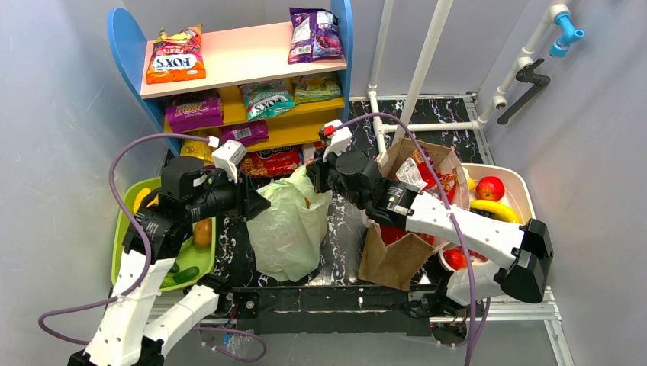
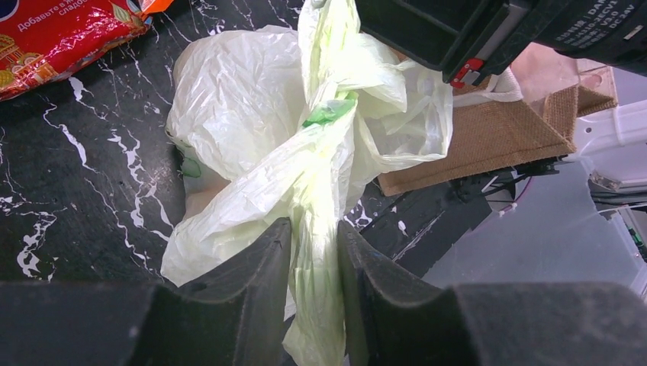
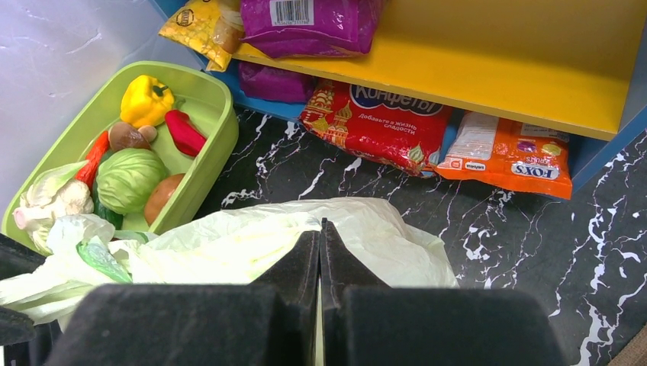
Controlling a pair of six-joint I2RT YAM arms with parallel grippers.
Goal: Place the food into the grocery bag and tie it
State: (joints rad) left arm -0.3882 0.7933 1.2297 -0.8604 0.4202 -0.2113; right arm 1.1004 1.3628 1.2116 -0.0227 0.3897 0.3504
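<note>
The pale-green grocery bag (image 1: 290, 229) stands on the black marble table between my two grippers. My left gripper (image 1: 255, 204) is closing on a bunched handle strip of the bag (image 2: 314, 191), with the plastic squeezed between its fingers (image 2: 259, 267). My right gripper (image 1: 320, 183) is shut on the bag's other top edge (image 3: 252, 244), with a thin film of plastic between its pads. Something tan and green shows faintly through the bag wall (image 2: 200, 191). Loose food lies in the green tray (image 3: 217, 114): a yellow pepper (image 3: 146, 99), a green cabbage (image 3: 130, 179) and an orange-brown round piece (image 3: 162, 197).
A stiff brown paper bag (image 1: 400, 255) stands right of the grocery bag, under my right arm. A white tub (image 1: 519, 187) with an apple and a banana is at the far right. A blue and yellow shelf (image 1: 244, 61) holds snack packs behind. A red candy pack (image 3: 374, 126) lies on the table.
</note>
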